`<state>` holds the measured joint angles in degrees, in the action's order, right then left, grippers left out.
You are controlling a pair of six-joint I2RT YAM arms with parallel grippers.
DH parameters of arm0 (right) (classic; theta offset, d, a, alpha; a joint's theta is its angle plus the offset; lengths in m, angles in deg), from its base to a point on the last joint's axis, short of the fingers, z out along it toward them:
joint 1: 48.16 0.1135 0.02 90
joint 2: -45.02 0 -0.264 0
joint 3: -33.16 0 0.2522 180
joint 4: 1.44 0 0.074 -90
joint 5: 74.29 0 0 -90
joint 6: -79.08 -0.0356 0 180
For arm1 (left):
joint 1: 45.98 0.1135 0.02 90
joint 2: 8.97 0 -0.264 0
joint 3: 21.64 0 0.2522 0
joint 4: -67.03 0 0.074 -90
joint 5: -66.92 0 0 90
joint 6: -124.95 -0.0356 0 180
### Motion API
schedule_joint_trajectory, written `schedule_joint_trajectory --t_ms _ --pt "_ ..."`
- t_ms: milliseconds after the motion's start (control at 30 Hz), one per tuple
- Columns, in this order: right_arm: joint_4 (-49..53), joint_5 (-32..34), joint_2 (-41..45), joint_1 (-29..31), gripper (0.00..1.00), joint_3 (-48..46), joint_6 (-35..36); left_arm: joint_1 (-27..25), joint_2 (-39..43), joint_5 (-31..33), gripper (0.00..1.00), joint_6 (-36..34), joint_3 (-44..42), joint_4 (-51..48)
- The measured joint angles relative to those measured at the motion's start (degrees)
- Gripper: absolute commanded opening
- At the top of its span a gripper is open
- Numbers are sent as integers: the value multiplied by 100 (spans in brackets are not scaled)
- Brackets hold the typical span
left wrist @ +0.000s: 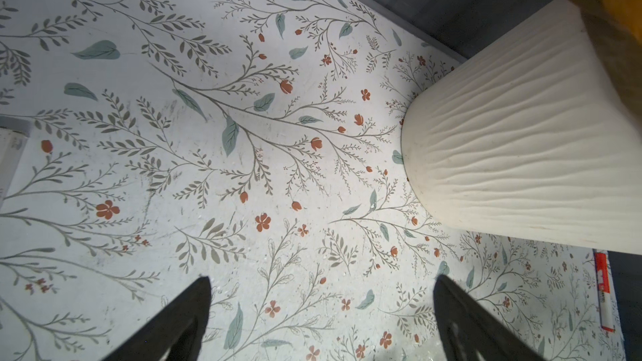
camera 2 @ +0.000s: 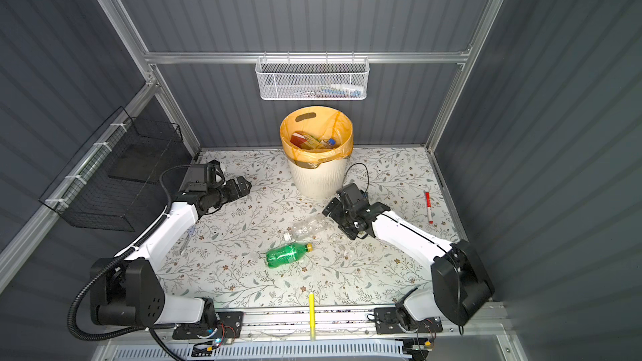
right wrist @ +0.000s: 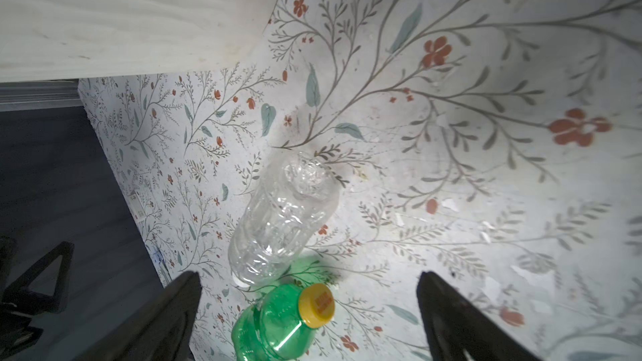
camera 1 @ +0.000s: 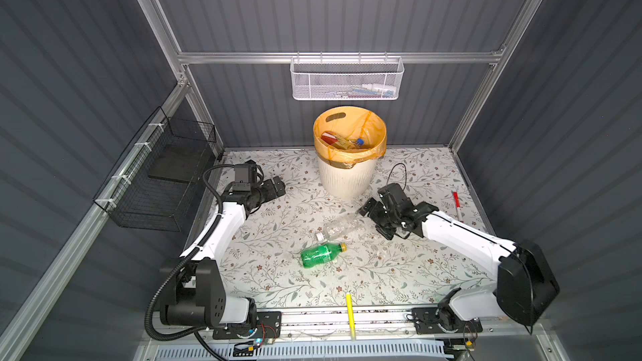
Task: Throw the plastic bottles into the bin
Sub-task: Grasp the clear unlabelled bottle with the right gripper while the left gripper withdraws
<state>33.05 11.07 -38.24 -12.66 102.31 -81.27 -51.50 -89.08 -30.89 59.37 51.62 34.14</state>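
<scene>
The green bottle (camera 1: 323, 254) lies on its side in the middle, long axis left to right, yellow cap (camera 1: 343, 246) toward the right arm; just behind it the clear bottle (camera 1: 339, 226) lies slantwise, white cap (camera 1: 319, 236) near-left, base far-right. Your right gripper (right wrist: 309, 277) hangs by that base, fingers (right wrist: 166, 317) spread wide, holding nothing; your left gripper (left wrist: 323, 278) gapes empty over the table (camera 1: 278, 272) beside the bin (camera 1: 347, 178) at the back
</scene>
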Motion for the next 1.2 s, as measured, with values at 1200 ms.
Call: schedule_joint_trajectory --t_ms 1200 --pt "-463 55 -2277 841 68 1202 -1460 297 286 -278 100 -173 -592 232"
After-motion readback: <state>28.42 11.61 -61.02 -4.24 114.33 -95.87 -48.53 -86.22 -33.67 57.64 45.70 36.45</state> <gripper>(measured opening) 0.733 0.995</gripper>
